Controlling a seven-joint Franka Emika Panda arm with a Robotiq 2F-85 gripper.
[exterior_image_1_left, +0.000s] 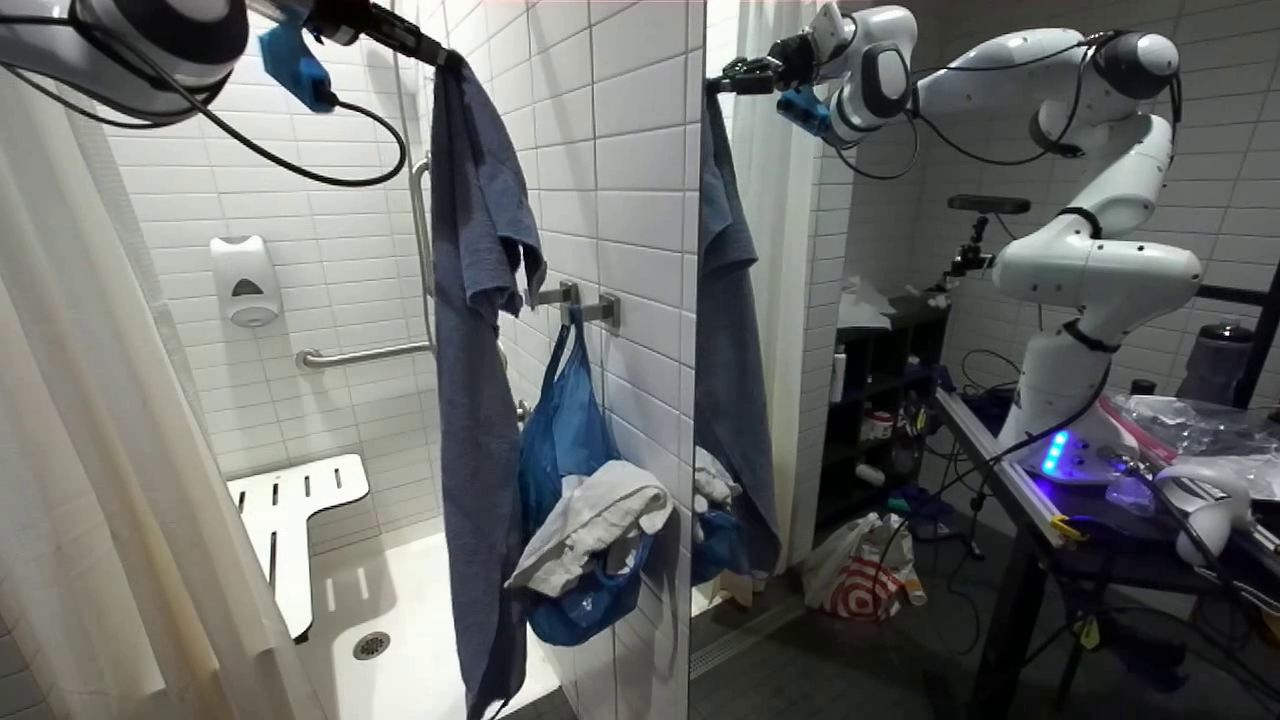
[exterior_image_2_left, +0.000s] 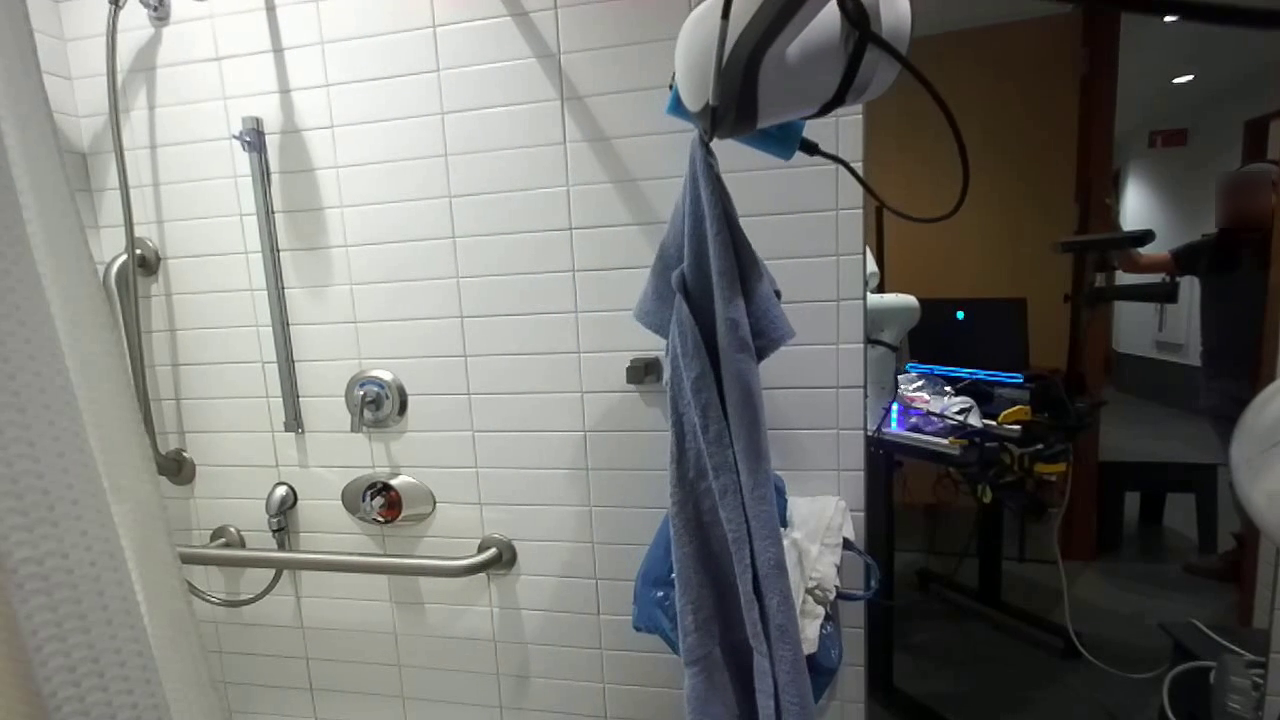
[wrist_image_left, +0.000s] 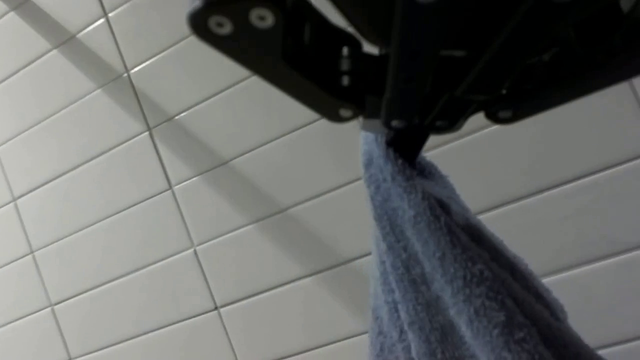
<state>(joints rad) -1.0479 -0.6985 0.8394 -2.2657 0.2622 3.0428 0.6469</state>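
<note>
My gripper (exterior_image_1_left: 452, 62) is shut on the top end of a blue-grey towel (exterior_image_1_left: 475, 400). The towel hangs down long and folded beside the white tiled wall. In the wrist view the gripper (wrist_image_left: 395, 137) comes in from the top, with the towel (wrist_image_left: 425, 260) pinched at its tips and spreading out below. The towel (exterior_image_2_left: 720, 400) also hangs in an exterior view, where the arm hides the gripper. A square metal wall hook (exterior_image_1_left: 608, 311) is near the towel, below the gripper's height; it shows just left of the towel as a hook (exterior_image_2_left: 643, 371).
A blue bag (exterior_image_1_left: 570, 420) hangs at the hook, with a white cloth (exterior_image_1_left: 600, 520) on it. A mirror (exterior_image_1_left: 850, 220) beside the wall reflects the arm. A shower curtain (exterior_image_1_left: 100, 400), grab bar (exterior_image_2_left: 350, 562) and white folding seat (exterior_image_1_left: 300, 490) are in the stall.
</note>
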